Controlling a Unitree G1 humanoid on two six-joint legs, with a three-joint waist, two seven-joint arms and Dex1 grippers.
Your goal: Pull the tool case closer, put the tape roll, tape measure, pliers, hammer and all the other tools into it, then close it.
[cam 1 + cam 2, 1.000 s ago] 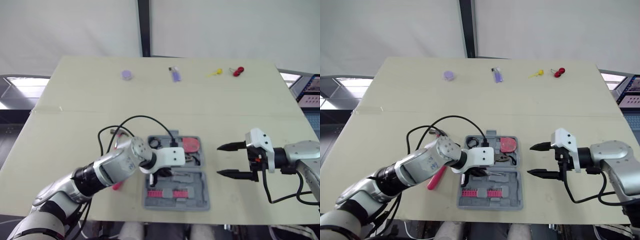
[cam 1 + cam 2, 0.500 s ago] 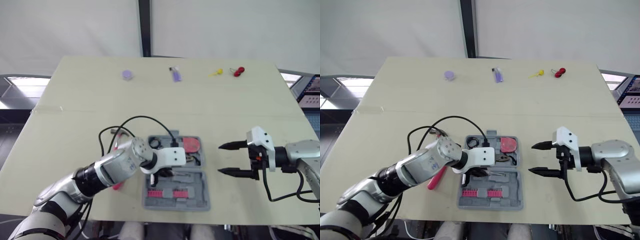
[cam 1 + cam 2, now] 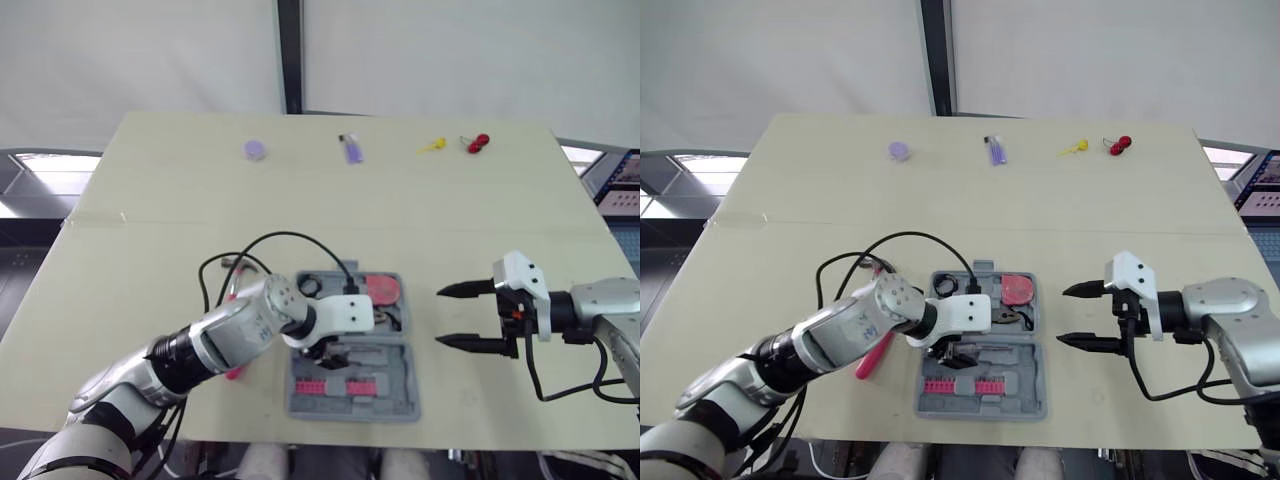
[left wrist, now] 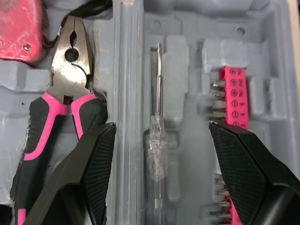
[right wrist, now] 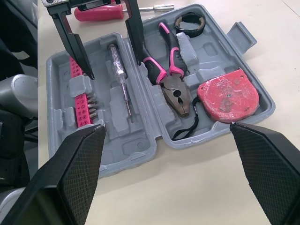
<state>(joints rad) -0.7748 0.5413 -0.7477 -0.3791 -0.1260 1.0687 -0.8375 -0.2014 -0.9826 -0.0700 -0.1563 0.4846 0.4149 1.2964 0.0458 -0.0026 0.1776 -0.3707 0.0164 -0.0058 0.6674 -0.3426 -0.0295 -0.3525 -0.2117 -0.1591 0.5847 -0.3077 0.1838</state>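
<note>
Bench (image 3: 150, 250) is carrying the tool case (image 5: 150, 117), which is lying open near the front edge, approx. centre. L gripper (image 4: 161, 129) is hanging over the case w/ fingers spread wide, straddling the clear-handled screwdriver (image 5: 119, 75); one finger is sitting just beside the pliers (image 5: 171, 79). R gripper (image 3: 442, 318) is hovering over bare bench to the right of the case, also gaping wide, holding nothing. Pliers are lying in the far half of the case, red tape measure (image 5: 227, 96) next to them. A pink-handled tool (image 3: 872, 357) is lying on the bench left of the case. Pink bit strip (image 4: 229, 98) is sitting in the near half by the screwdriver. Black tape roll (image 5: 190, 21) is resting in the far half's corner.
</note>
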